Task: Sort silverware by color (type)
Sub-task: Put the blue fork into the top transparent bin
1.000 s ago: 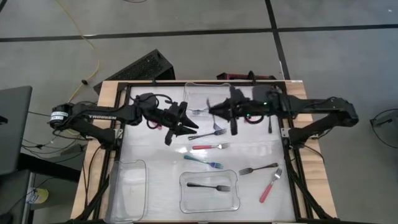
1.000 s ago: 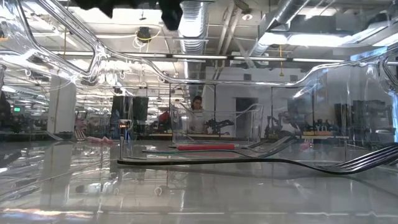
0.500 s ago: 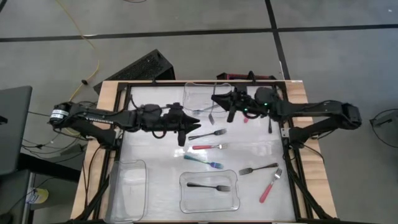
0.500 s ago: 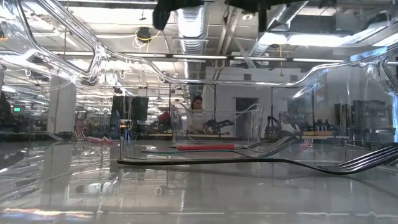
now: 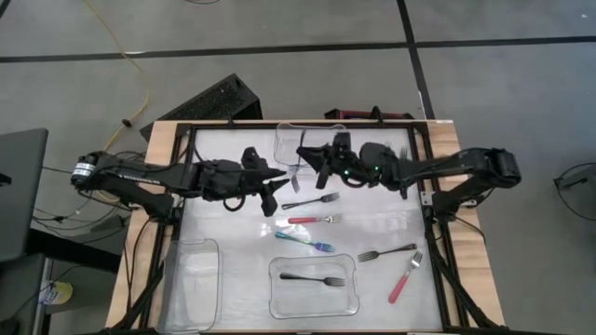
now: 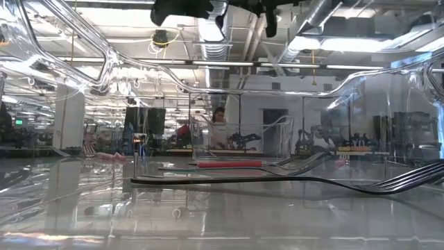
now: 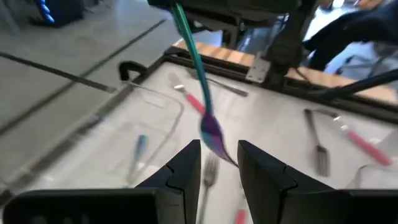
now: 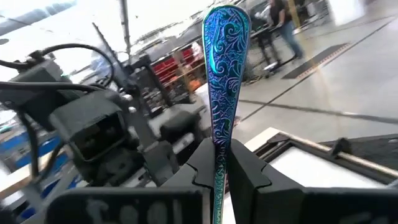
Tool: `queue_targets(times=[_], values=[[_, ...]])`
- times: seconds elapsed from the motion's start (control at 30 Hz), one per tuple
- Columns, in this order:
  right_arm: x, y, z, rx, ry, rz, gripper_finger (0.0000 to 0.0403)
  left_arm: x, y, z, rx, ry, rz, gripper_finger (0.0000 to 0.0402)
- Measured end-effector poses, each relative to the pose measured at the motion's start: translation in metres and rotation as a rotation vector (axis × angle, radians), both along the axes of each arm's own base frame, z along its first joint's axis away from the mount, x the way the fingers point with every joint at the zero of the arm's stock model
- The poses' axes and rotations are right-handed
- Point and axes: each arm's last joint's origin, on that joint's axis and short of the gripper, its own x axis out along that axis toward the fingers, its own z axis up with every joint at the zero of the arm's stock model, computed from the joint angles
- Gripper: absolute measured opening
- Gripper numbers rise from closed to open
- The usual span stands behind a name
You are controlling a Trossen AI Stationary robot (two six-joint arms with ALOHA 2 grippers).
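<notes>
Right jaws (image 8: 219,163): clamped on the teal fork (image 8: 222,74), held over the far clear bin (image 5: 296,136).
Left jaws (image 7: 217,163): parted, empty, just beside that bin.
Do well: I judge lowering inside the bin walls before letting go.
Hidden: part of the bin.

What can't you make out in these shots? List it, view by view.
1. Right wrist view: the teal fork's prongs, hidden behind the right claw.
2. Left wrist view: whether the open left claw touches the fork; too blurred to tell.
3. High view: what lies in the part of the far bin which the right arm covers.
4. Low view: both claws, cut off by the top edge.
</notes>
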Motion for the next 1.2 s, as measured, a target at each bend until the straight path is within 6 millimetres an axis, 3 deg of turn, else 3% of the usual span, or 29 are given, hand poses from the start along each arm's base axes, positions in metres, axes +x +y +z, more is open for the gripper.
queue_targets(times=[0.3,0.63,0.97,1.2], values=[[-0.001,0.015,-0.001,-0.039,0.034,-0.180,0.0045,0.003,0.011,0.011,0.070,-0.063,0.026,0.0091],[0.000,0.009,-0.004,-0.053,0.056,-0.201,0.0045,0.037,0.033,-0.011,0.031,-0.107,0.023,0.0091],[0.000,0.011,0.000,-0.048,0.013,-0.204,0.0045,0.036,0.047,-0.010,0.039,-0.109,0.041,0.0091],[0.000,0.009,-0.001,-0.082,0.045,-0.190,0.0045,0.038,0.040,-0.003,0.146,-0.143,0.041,0.0091]])
